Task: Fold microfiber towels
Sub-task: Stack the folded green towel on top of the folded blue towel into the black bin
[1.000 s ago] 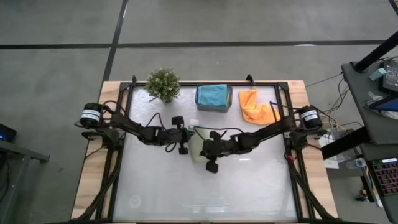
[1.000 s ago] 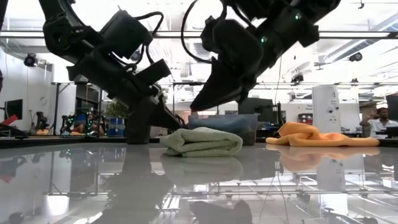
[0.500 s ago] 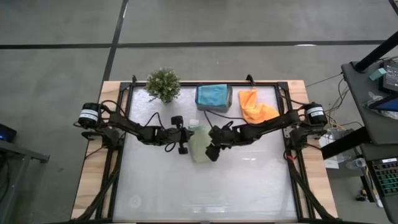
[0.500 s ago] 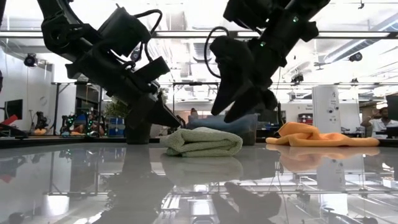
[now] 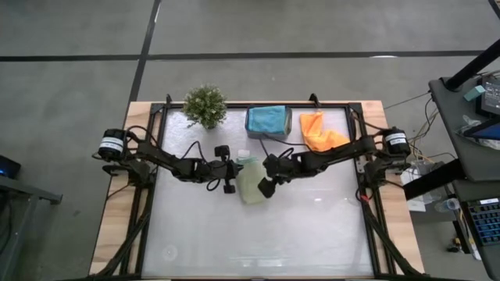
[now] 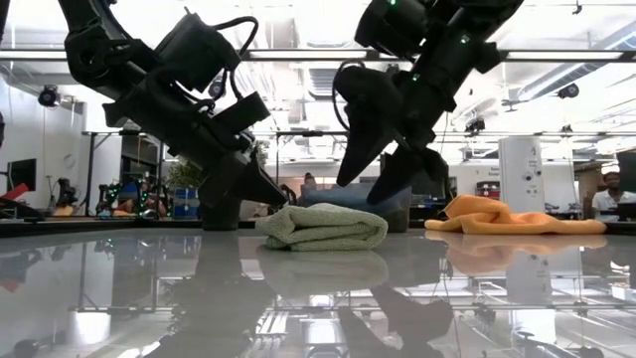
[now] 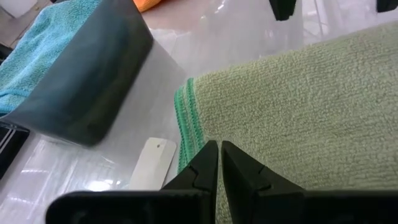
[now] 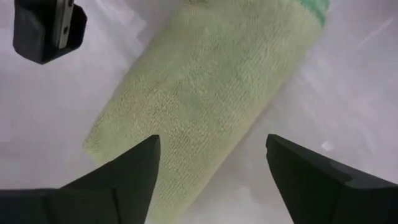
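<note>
A light green towel (image 5: 250,181) lies folded in a thick pad on the table's middle, and also shows in the low view (image 6: 323,227). My left gripper (image 5: 229,176) is shut at the towel's left edge, its tips over the darker green hem (image 7: 186,124). My right gripper (image 5: 267,187) is open and hangs just above the towel's right side, with one finger over the pad (image 8: 205,93) and the other past its right edge, and touching nothing. A teal towel (image 5: 267,117) lies in the grey bin. An orange towel (image 5: 320,133) lies crumpled at the far right. My left gripper's shut fingertips (image 7: 219,155) stand at the towel's hemmed edge, slanting down from the table's left. I cannot tell whether they touch it.
The grey bin (image 5: 268,131) stands at the far edge, with a potted plant (image 5: 205,105) to its left. A white tag (image 7: 152,162) lies on the table beside the towel's hem. The near half of the glossy table (image 5: 258,242) shows nothing on it.
My right gripper has opened from shut to wide. It has drawn back a little toward the table's far edge and now uncovers the towel's near end. The folded green towel has kept its place and shape.
</note>
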`<control>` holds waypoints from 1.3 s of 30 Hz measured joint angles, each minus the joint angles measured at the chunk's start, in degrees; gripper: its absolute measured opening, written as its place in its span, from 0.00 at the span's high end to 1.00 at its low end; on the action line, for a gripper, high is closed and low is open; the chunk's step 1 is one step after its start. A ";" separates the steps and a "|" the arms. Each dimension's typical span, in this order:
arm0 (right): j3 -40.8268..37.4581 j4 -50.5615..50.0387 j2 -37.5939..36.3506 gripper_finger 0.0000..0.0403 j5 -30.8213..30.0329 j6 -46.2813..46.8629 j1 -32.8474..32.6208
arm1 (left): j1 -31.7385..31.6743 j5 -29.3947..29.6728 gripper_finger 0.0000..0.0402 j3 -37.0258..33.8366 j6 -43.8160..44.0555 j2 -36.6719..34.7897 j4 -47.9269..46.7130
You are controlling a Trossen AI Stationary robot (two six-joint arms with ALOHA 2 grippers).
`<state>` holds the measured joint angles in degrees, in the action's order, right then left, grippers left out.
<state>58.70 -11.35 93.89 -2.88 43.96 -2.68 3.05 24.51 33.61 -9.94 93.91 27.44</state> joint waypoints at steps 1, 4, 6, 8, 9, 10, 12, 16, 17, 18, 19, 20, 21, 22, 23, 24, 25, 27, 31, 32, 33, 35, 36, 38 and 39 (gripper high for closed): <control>0.00 -0.24 0.00 0.30 1.67 0.45 0.39 | 0.00 0.00 0.98 0.02 -0.02 0.00 0.00; -0.18 -0.91 0.00 0.28 4.74 1.79 1.20 | 0.00 0.00 0.98 0.06 -0.03 0.00 0.17; -0.43 -0.91 0.00 0.28 5.99 2.66 1.83 | 0.00 0.00 0.98 0.01 -0.03 0.00 0.17; -0.71 -0.93 0.00 0.27 7.15 3.02 2.64 | 0.00 0.00 0.98 -0.08 -0.02 0.00 0.15; -0.81 -0.86 0.00 0.27 7.44 3.25 3.10 | 0.00 0.00 0.98 -0.09 -0.02 0.02 0.15; -0.87 -0.86 0.00 0.27 7.38 3.45 3.52 | 0.00 0.00 0.98 -0.09 -0.02 0.00 0.15; -1.04 -0.36 0.00 0.27 7.36 3.43 4.26 | 0.00 0.00 0.98 -0.11 -0.02 0.00 0.15; -1.09 0.32 0.01 0.27 7.39 3.04 5.00 | -0.02 0.00 0.98 -0.14 -0.02 0.00 0.15; -1.09 0.34 0.15 0.27 7.40 2.84 5.08 | -0.02 0.00 0.98 -0.14 -0.02 0.00 0.15; -1.09 0.38 0.37 0.26 7.40 2.73 5.09 | -0.02 0.00 0.98 -0.14 0.00 0.00 0.15; -1.09 0.48 0.78 0.26 7.40 2.75 5.09 | -0.03 0.00 0.98 -0.14 0.00 0.00 0.15; -1.11 0.78 1.32 0.26 7.40 2.76 5.09 | -0.05 0.00 0.98 -0.14 0.00 0.02 0.15; -1.14 1.37 1.96 0.26 7.40 2.76 5.07 | -0.07 0.00 0.98 -0.14 0.00 0.00 0.15; -1.16 2.11 2.78 0.26 7.41 2.73 5.04 | -0.07 0.00 0.98 -0.14 0.00 0.00 0.15; -1.17 3.01 3.56 0.26 7.44 2.73 4.98 | -0.07 0.00 0.98 -0.12 0.00 0.00 0.15; -1.18 4.06 4.29 0.26 7.73 2.69 4.98 | -0.07 0.00 0.98 -0.11 0.00 0.02 0.15; -1.19 5.09 4.94 0.26 8.05 2.61 4.97 | -0.07 0.00 0.98 -0.14 0.00 0.00 0.17; -1.20 7.61 6.10 0.26 9.25 2.28 4.96 | -0.06 0.00 0.98 -0.14 0.03 0.01 0.18; -1.20 12.46 7.73 0.27 10.69 1.86 4.98 | -0.04 0.00 0.98 -0.14 0.03 0.02 0.17; -1.20 13.31 8.22 0.28 10.78 1.85 4.98 | -0.04 0.00 0.98 -0.14 0.04 0.01 0.17; -1.20 14.03 8.56 0.28 10.84 1.70 4.98 | -0.04 0.00 0.98 -0.14 0.05 0.02 0.17; -1.20 15.06 9.14 0.29 10.83 1.11 4.98 | -0.04 0.00 0.98 -0.16 0.05 0.02 0.17; -1.20 15.66 9.31 0.29 10.84 0.98 4.98 | -0.04 0.00 0.98 -0.16 0.05 0.02 0.17; -1.20 16.84 9.87 0.31 10.83 0.89 4.98 | -0.04 0.00 0.98 -0.22 0.05 0.02 0.15; -1.19 17.39 9.99 0.33 10.83 0.88 4.98 | -0.04 0.00 0.98 -0.22 0.05 0.02 0.17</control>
<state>57.51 6.05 103.88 7.94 44.84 2.31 3.01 24.51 33.39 -9.89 93.93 27.62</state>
